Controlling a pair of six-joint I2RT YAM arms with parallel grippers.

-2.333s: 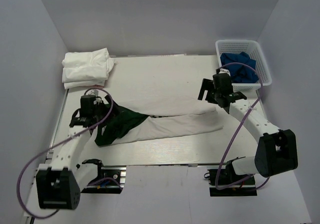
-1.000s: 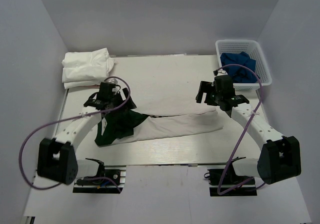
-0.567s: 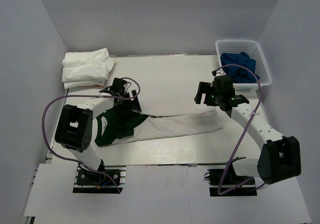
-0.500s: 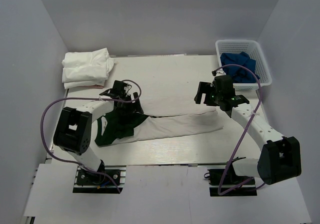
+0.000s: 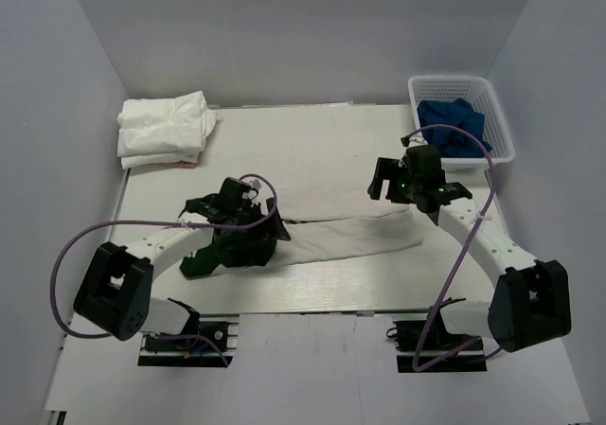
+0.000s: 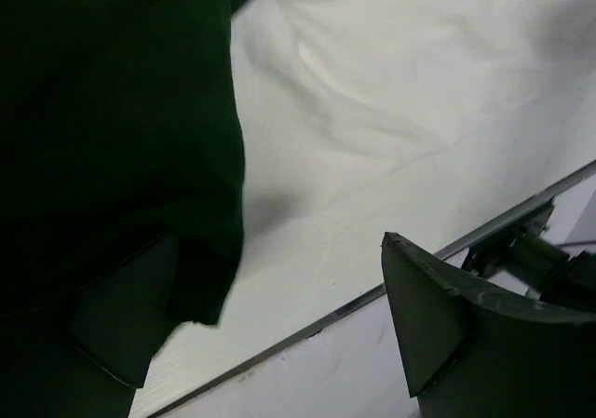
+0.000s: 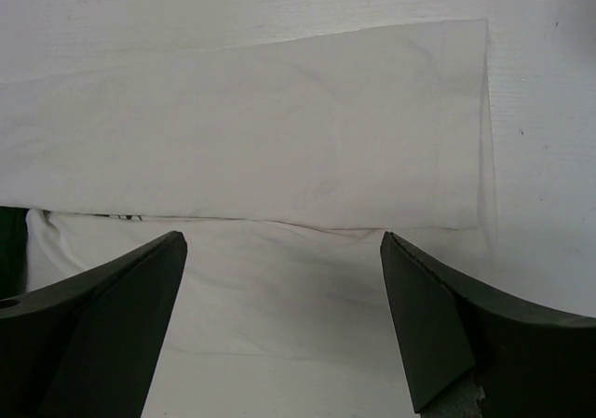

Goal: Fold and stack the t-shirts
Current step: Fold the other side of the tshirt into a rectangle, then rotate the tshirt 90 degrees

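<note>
The t-shirt (image 5: 350,236) lies across the middle of the table as a long folded white strip, with its dark green sleeve part (image 5: 220,251) bunched at the left end. My left gripper (image 5: 258,228) is low over that green part, jaws wide open. In the left wrist view the green cloth (image 6: 112,139) drapes in front of the left finger (image 6: 121,330), with white cloth (image 6: 372,92) beyond. My right gripper (image 5: 390,186) is open over the strip's right end; its wrist view (image 7: 281,241) shows the white cloth (image 7: 279,139). Folded white tees (image 5: 163,128) are stacked at the back left.
A white basket (image 5: 492,98) holding blue cloth (image 5: 453,124) stands at the back right, just behind the right arm. The table's near edge (image 6: 372,292) runs well in front of the left gripper.
My left arm has swung from the table's left side rightward and nearer, down onto the green sleeve part, which is now more bunched. The right gripper has barely moved.
</note>
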